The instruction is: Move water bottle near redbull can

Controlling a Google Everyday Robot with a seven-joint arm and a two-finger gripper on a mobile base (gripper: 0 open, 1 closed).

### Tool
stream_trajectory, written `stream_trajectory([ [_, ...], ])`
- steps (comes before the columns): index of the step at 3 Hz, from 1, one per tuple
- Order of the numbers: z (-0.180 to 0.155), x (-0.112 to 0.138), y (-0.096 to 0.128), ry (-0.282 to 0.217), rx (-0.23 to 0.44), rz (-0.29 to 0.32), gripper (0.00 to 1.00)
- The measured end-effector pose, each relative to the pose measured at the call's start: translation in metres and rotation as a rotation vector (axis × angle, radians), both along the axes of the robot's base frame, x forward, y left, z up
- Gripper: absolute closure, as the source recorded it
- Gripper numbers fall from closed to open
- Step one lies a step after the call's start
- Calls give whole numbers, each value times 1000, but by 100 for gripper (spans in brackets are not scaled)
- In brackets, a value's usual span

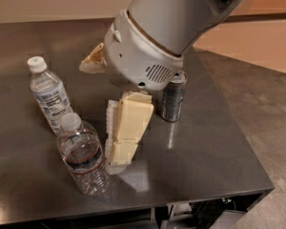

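Note:
The water bottle (83,157) is small and clear, with a white cap and a narrow dark band label. It stands upright near the table's front left. My gripper (116,159) hangs just to its right, tip well above the tabletop, with a small gap to the bottle and holding nothing. The redbull can (173,97) stands upright behind and to the right of the gripper, partly tucked under my arm's grey wrist housing (143,51).
A second bottle (48,97) with a large white-and-blue label stands behind and left of the water bottle. The dark metal table (205,156) ends at its front and right edges, with floor beyond on the right.

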State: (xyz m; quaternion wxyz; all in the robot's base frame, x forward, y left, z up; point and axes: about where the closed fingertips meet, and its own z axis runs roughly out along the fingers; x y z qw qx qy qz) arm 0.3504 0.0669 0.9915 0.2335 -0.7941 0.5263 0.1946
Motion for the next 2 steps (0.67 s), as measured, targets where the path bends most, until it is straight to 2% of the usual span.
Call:
stream_trajectory([
  [1,-8,-15,14,13,-22,26,0],
  [2,-22,-20,24,34,-67,29,0],
])
